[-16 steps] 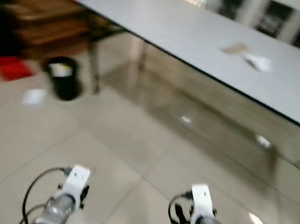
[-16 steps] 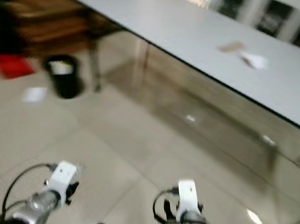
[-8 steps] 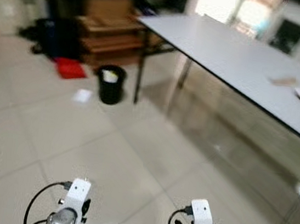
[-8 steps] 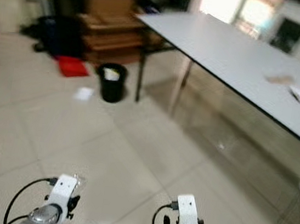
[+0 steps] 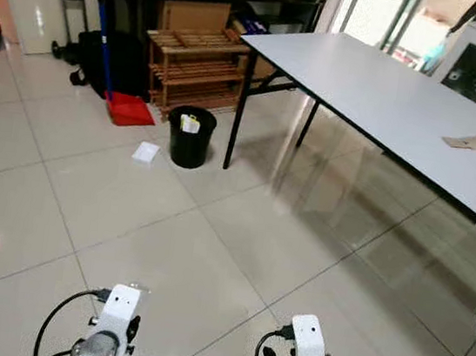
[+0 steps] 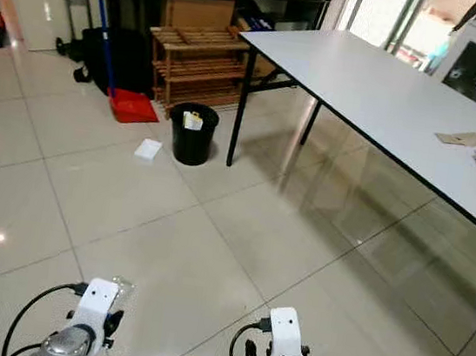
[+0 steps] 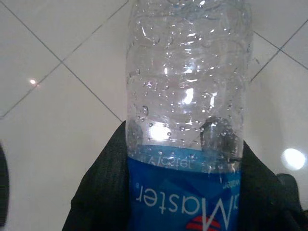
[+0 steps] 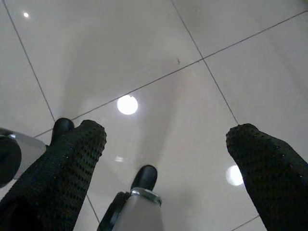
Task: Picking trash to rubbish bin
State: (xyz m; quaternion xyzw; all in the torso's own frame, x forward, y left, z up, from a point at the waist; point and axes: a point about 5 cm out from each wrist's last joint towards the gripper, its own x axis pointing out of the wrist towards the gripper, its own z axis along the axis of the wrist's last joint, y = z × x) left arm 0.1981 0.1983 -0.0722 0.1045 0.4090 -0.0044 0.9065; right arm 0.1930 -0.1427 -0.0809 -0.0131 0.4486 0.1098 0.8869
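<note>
A clear plastic bottle (image 7: 187, 110) with a blue label is gripped in the left gripper (image 7: 185, 192), its two black fingers (image 7: 103, 187) pressed against either side of the label. The right gripper (image 8: 168, 144) is held spread wide over bare tiled floor (image 5: 210, 253), with nothing between its fingers. The step in hand is judged to be the carry: the bottle has been picked up and is being brought toward the black rubbish bin (image 5: 191, 137), which stands well ahead by the leg of the long white table (image 5: 389, 97) (some rubbish can already be seen inside it). A flat white scrap (image 5: 146, 152) lies on the floor just beside the bin, and a red dustpan (image 5: 129, 110) rests near a wooden rack (image 5: 195, 67).

For the next move, the gap to the bin must be walked, the left arm raised over the rim, and only then the fingers opened.

Compared with half a second ago, the picture has sharpened and the whole scene has shifted slightly, which is put down to the camera's motion; the bin itself is not seen to have moved.
</note>
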